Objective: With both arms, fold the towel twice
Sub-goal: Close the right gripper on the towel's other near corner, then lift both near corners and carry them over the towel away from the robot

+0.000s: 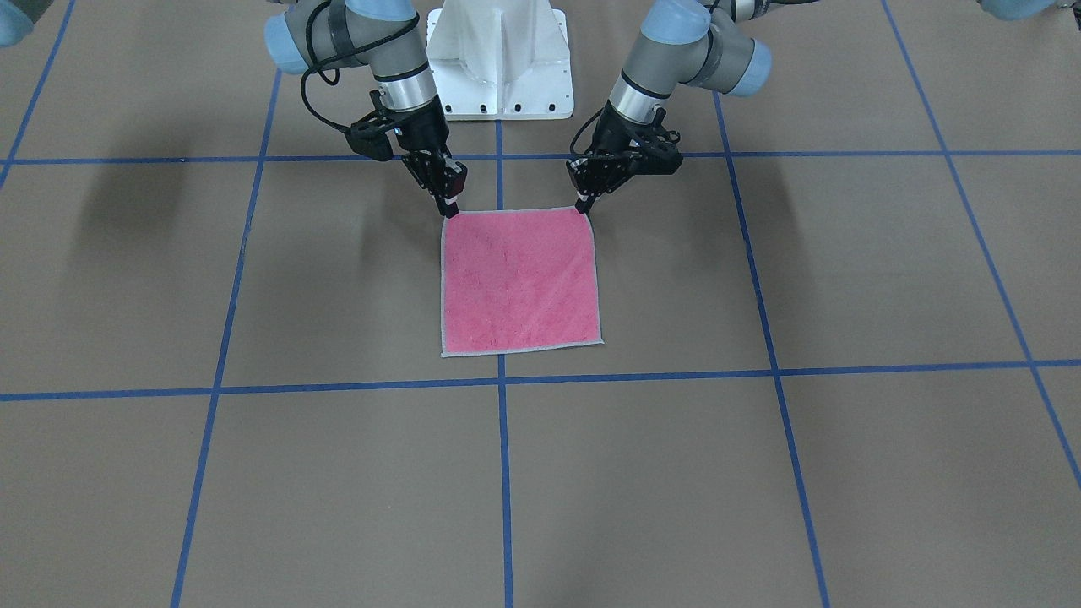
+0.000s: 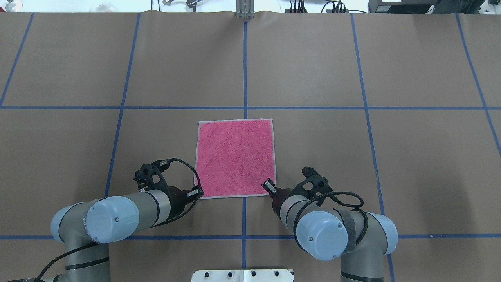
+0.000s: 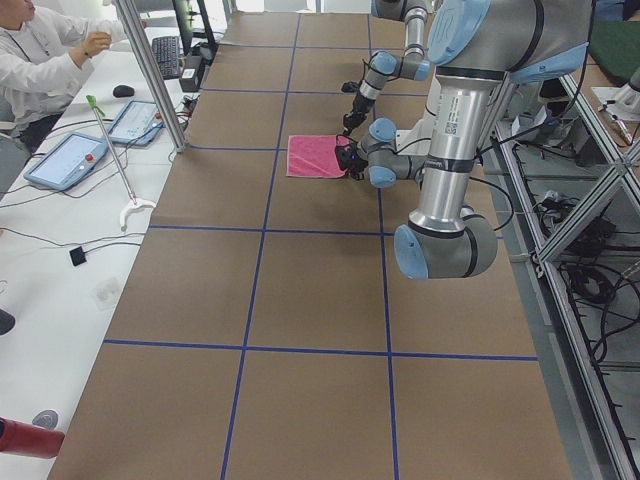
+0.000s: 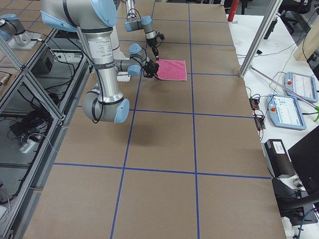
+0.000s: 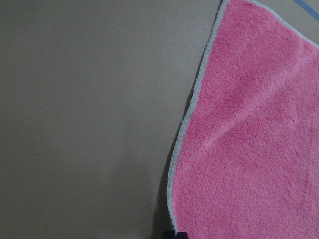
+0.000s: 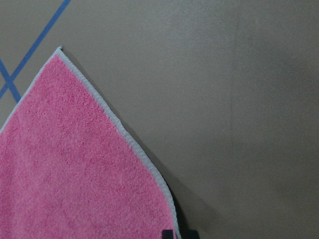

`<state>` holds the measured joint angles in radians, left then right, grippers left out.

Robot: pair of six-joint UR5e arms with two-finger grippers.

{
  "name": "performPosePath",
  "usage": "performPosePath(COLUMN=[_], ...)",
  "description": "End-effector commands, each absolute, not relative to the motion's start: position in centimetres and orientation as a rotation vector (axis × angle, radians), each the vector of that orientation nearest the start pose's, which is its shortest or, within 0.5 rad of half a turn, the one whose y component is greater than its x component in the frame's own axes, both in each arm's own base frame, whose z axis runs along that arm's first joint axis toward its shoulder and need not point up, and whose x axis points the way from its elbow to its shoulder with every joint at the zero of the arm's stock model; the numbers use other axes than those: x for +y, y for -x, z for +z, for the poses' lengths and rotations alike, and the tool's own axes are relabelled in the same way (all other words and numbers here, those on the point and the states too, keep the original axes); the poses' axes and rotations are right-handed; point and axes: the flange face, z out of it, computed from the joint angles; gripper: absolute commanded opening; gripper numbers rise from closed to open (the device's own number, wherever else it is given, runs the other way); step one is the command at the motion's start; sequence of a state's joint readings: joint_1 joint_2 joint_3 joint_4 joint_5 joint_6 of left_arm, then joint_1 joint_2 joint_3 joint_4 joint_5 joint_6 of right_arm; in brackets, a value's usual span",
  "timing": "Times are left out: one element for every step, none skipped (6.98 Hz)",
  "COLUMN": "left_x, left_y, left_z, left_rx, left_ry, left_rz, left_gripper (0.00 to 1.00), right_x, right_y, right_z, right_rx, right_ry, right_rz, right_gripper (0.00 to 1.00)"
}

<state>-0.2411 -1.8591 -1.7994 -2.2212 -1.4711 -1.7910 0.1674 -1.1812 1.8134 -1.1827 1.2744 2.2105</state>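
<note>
pink terry face up, the towel (image 1: 519,279) is lying flat on the brown table (image 1: 760,473) in the front-facing view, with the right gripper (image 1: 450,209) and the left gripper (image 1: 583,205) each bearing down on one of its two corners nearest the robot's edge, jaws drawn narrow. from overhead it is sitting midway between the table's ends, about halfway from the robot's edge to the far edge, straddling a blue tape line (image 2: 245,70). in both wrist views the grey-bordered edge is lifting off the table and casting a shadow, with the left jaws pinching their corner and the right jaws still closing on theirs.
</note>
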Motion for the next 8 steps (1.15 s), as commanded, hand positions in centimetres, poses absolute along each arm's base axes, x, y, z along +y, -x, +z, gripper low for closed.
performPosePath(left_x=[-28.0,-28.0,-27.9,-27.8,-27.6,-27.5,-27.3,-26.7], left_y=[-54.1,-54.1,-53.8,-53.3,-52.6,-52.4,-51.8,-49.9], left_z=[32.1,31.8,31.3,30.8,29.7,29.4,28.6,28.0], left_rx=[1.182,1.188,1.199,1.210,1.233,1.241,1.258,1.280], left_ry=[-0.101,-0.102,-0.102,-0.102,-0.101,-0.100,-0.099,-0.078], left_rz=[-0.463,-0.464,-0.460,-0.450,-0.445,-0.445,-0.441,-0.426], left_gripper=[0.00,0.00,0.00,0.00,0.00,0.00,0.00,0.00], right_x=[-26.4,-26.5,-26.8,-26.8,-27.0,-26.3,-24.8,-23.4], right_y=[57.4,57.1,56.4,55.2,54.5,53.8,52.9,52.0], right_z=[28.7,28.4,27.7,27.0,26.5,25.9,24.5,22.9], right_rx=[-1.093,-1.099,-1.116,-1.136,-1.147,-1.135,-1.119,-1.130], right_ry=[-0.037,-0.040,-0.040,-0.040,-0.041,-0.039,-0.050,-0.037], right_rz=[0.887,0.888,0.891,0.893,0.898,0.891,0.877,0.859], right_gripper=[0.00,0.00,0.00,0.00,0.00,0.00,0.00,0.00])
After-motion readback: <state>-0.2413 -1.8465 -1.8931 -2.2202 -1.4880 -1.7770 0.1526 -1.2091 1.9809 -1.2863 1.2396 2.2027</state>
